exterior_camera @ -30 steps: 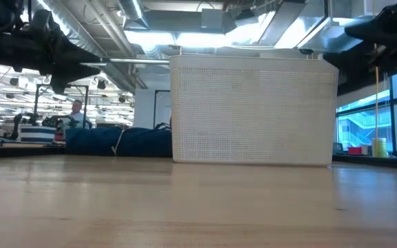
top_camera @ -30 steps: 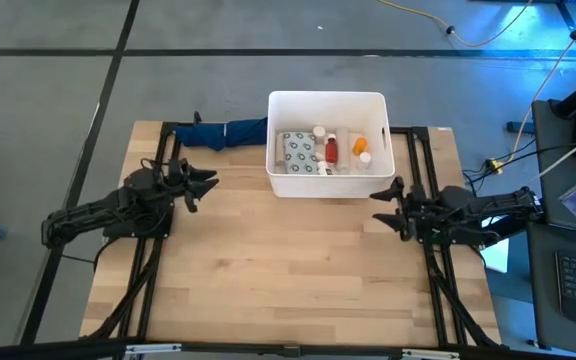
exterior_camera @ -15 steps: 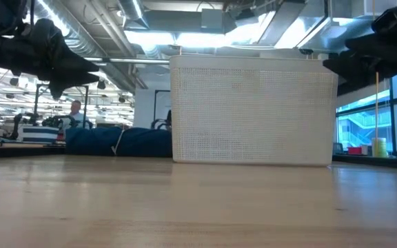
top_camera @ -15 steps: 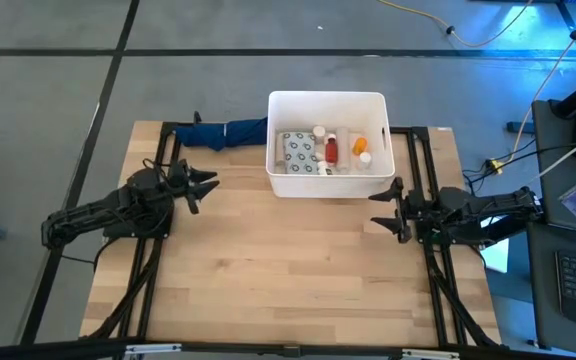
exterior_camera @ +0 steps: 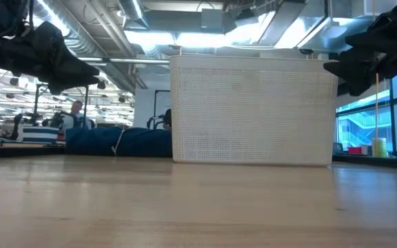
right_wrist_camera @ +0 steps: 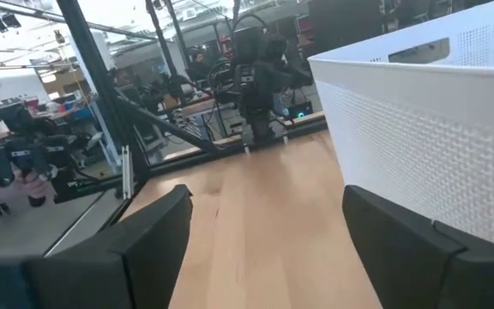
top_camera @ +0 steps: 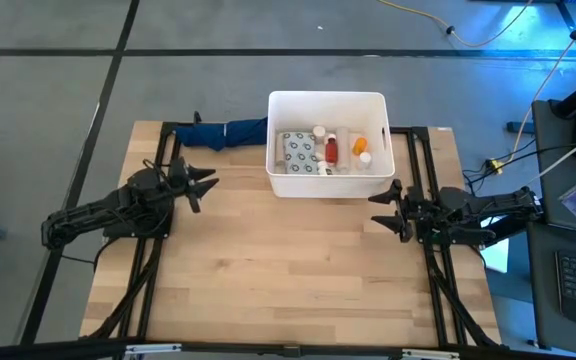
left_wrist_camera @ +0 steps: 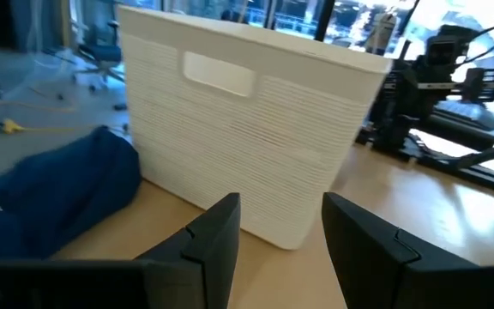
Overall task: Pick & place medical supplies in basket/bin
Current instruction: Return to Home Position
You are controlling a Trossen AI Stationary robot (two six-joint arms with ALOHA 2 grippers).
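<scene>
The white bin [top_camera: 326,102] stands at the table's far middle, and the low view shows its mesh wall [exterior_camera: 253,110]. Inside it lie the medical supplies: a grey dotted packet [top_camera: 295,150], a red bottle [top_camera: 332,151], an orange-capped bottle [top_camera: 359,146] and small white bottles. My left gripper [top_camera: 205,184] hovers open, left of the bin's near left corner, facing the bin's wall [left_wrist_camera: 247,129]. My right gripper [top_camera: 382,208] hovers open, just near of the bin's near right corner, with the bin's wall [right_wrist_camera: 436,146] beside it. Neither holds anything.
A dark blue cloth bundle [top_camera: 226,132] lies on the table against the bin's left side, and also shows in the low view [exterior_camera: 116,141]. Black frame rails [top_camera: 158,200] run along both side edges. Bare wood [top_camera: 288,270] spreads across the near half.
My right gripper has come down a little beside the bin's near right corner, staying open. The bin and the supplies in it have kept still.
</scene>
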